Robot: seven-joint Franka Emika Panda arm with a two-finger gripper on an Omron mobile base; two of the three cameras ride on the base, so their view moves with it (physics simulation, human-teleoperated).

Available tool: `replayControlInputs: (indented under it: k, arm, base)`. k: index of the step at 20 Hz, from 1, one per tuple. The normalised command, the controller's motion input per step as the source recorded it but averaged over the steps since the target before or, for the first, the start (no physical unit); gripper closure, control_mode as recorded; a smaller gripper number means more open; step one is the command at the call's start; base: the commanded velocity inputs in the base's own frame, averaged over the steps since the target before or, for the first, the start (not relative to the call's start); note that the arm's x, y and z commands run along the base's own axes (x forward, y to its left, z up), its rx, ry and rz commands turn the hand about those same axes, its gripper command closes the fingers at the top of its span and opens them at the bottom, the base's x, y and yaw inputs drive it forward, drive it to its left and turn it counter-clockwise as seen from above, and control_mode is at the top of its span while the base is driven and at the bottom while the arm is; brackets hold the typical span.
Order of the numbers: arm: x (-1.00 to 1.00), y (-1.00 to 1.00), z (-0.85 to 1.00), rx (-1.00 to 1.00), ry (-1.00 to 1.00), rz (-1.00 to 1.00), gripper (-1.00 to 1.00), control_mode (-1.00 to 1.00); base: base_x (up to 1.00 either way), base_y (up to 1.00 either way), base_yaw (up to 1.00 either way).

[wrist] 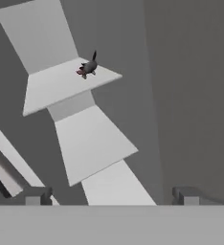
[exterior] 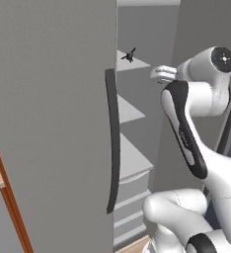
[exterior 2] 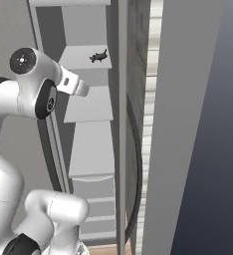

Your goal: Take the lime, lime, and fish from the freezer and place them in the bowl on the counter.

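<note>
Freezer [exterior: 48, 123]: tall plain grey, door open, long dark handle [exterior: 112, 143], grey shelves inside.
Gripper [wrist: 111, 195]: jaws wide apart, empty, well short of the shelves.
Fish [wrist: 87, 68]: small, dark grey, thin fins, on an upper shelf [wrist: 51, 88]; details blurred.

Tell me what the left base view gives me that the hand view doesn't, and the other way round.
Left base view alone: the freezer's long dark door handle, the robot arm reaching toward the open compartment, and a strip of brown wood at the lower left. Hand view alone: the gripper itself, jaws spread wide with nothing between them, looking along the shelves. Both share the fish lying near the edge of an upper shelf of the freezer, with more grey shelves below it.
</note>
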Motion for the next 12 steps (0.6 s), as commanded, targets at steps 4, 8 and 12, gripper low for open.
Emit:
replayControlInputs:
  k: [4,8,12]
  arm:
    - [0.01,-0.03,0.47,0.0,-0.11,-0.13,-1.0,-1.0]
    - [0.0,0.0,0.08,0.0,-0.22,0.0,-1.0,-1.0]
    - [0.42,0.0,0.03,0.0,-0.17,0.11,-1.0,-1.0]
  base:
    - [0.0,0.0,0.0]
    - [0.0,0.0,0.0]
    - [0.0,0.0,0.0]
